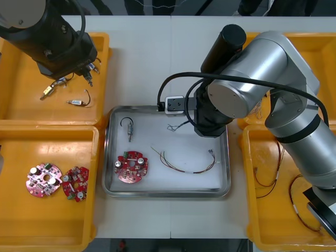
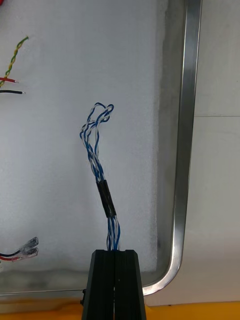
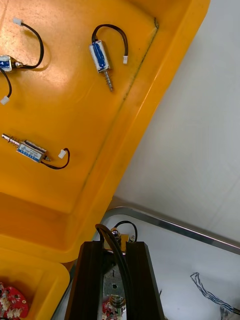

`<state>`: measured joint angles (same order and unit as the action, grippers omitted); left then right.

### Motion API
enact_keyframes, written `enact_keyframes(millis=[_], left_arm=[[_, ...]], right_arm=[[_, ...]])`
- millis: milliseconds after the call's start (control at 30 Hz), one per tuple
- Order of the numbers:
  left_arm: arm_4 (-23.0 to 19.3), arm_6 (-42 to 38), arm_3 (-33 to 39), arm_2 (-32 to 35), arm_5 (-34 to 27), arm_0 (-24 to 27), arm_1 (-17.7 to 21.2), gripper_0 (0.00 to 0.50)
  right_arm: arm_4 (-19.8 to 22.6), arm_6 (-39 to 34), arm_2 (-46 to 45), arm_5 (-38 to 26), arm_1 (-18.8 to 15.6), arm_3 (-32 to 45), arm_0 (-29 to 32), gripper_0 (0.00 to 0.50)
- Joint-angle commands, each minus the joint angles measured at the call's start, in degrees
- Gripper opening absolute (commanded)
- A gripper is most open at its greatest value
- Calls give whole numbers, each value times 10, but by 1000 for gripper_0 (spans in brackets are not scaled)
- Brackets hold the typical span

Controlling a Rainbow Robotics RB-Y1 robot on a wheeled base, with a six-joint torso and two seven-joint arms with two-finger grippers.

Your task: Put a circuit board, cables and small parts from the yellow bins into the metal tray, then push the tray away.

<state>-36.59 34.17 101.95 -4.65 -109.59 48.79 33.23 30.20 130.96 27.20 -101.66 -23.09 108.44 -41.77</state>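
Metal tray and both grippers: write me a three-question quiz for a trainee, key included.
1. Choose one: the right gripper, over the metal tray, is shut on A) a black cable, B) the twisted blue and white cable, C) a red and yellow cable.
2. True or false: a circuit board lies in the tray.
3. Short answer: over which bin does the left gripper hang?
Key: 1 B; 2 true; 3 the far yellow bin on the robot's left.
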Motion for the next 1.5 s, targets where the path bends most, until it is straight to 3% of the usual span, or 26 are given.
enact_keyframes(millis=[33, 367, 400, 467, 533, 567, 600, 867, 1200, 1367, 1500], left_arm=[[-4, -39, 18, 19, -4, -4, 3, 2], [-4, -39, 18, 19, -4, -4, 3, 1], [-5, -38, 18, 19, -4, -4, 3, 0], [-5, -38, 18, 19, -4, -4, 3, 3], [-5, -38, 18, 19, -4, -4, 3, 1], [-5, -38, 18, 19, -4, -4, 3, 0], [-5, -38, 18, 19, -4, -4, 3, 2], [-7, -36, 18, 19, -4, -4, 3, 1], [-8, -30, 18, 19, -4, -4, 3, 3], [-13, -29, 18, 19, -4, -4, 3, 3], [-19, -27, 18, 18, -4, -4, 3, 3]], right_arm=[[-15, 21, 20, 29, 12, 3, 17, 0], [-37, 27, 43, 71, 11, -25, 20, 16], [-40, 27, 45, 71, 11, -25, 21, 73], [-41, 26, 46, 71, 12, -25, 21, 111], [-40, 25, 46, 71, 11, -25, 23, 299], [-40, 22, 46, 71, 10, -25, 23, 432], [-40, 21, 46, 71, 10, -25, 23, 498], [-30, 14, 36, 43, 10, -17, 23, 500], [-29, -10, -36, -83, 15, 57, 21, 500], [-23, -35, -84, -83, 16, 102, 20, 500], [-20, -95, -121, -83, 15, 141, 21, 500]])
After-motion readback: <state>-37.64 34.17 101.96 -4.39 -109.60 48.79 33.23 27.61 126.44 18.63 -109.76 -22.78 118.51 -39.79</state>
